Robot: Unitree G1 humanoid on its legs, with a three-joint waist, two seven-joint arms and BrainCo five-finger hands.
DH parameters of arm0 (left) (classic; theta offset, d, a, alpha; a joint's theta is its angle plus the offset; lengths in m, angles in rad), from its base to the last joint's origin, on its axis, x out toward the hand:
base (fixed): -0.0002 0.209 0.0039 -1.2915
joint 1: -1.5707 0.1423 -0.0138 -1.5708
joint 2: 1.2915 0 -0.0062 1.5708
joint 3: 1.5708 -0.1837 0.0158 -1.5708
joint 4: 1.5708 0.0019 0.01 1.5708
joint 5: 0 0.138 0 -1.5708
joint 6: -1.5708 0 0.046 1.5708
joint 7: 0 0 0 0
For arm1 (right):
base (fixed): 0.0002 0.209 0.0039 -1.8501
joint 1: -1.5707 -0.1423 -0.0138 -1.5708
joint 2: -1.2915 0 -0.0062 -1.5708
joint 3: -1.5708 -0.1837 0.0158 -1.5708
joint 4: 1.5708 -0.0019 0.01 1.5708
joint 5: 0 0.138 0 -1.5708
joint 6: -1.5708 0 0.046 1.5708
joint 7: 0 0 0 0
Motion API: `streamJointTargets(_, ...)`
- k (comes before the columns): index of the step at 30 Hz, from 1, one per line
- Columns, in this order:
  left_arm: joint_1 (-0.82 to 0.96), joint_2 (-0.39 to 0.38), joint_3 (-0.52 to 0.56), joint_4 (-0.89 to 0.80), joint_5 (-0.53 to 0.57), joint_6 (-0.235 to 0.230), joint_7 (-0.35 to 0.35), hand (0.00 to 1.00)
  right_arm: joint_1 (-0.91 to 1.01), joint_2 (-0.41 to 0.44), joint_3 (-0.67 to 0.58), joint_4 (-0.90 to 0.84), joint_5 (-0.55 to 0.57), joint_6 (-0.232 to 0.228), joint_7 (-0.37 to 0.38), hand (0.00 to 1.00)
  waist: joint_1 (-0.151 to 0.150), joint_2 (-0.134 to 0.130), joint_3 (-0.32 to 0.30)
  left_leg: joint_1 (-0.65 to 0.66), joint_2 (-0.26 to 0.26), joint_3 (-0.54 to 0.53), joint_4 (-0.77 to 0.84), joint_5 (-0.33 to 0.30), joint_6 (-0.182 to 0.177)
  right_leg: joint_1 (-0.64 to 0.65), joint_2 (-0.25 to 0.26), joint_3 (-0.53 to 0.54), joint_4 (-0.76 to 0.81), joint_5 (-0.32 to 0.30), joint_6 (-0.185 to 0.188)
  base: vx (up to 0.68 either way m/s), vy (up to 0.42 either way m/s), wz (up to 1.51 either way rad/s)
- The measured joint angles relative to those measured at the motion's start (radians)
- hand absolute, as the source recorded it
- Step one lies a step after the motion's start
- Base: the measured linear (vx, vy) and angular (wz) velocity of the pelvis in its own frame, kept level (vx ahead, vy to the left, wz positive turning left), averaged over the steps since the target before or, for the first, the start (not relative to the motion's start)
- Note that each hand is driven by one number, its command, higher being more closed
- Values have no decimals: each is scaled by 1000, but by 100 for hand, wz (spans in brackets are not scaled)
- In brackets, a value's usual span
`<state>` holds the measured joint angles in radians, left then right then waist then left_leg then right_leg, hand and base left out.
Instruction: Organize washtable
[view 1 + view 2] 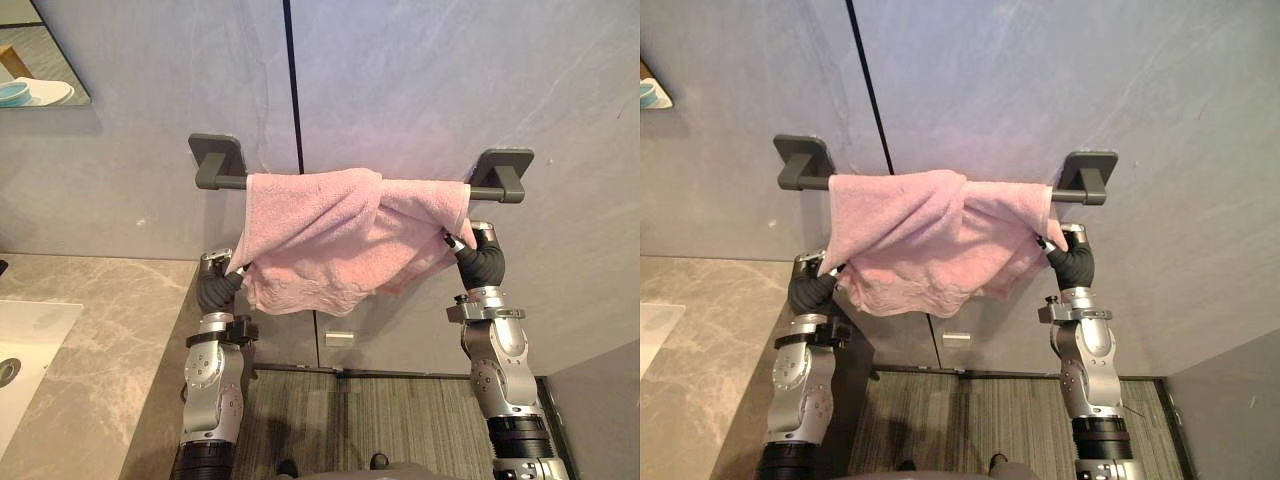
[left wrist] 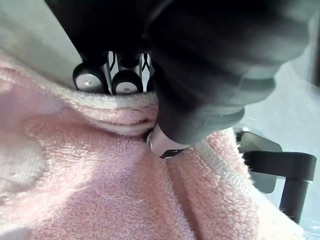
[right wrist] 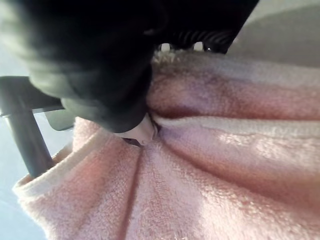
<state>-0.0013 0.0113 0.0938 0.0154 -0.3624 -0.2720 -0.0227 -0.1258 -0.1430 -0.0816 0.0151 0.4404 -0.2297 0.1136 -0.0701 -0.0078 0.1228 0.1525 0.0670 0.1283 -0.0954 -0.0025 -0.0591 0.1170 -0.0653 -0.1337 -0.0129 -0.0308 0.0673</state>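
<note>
Towel (image 1: 320, 235), one, over one rail (image 1: 228, 182), pinched by left hand (image 1: 220, 286), right hand (image 1: 482, 260).

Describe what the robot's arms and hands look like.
The left arm and right arm are silver-grey metal segments with rounded joint housings and a black ribbed collar lower down. A dark ribbed cover wraps each wrist and the back of each hand. The left hand and right hand have silver fingers with dark tips.
</note>
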Motion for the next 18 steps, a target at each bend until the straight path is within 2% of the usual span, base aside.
streamJointTargets(18, -21, 0, 28, 17, 1, 0, -22, 100, -19, 9, -22, 4, -11, 0, 2, 100, -11, -8, 25, 0, -17, -9, 0, -4, 7, 1, -17, -5, 8, -4, 7, -12, -2, 0)
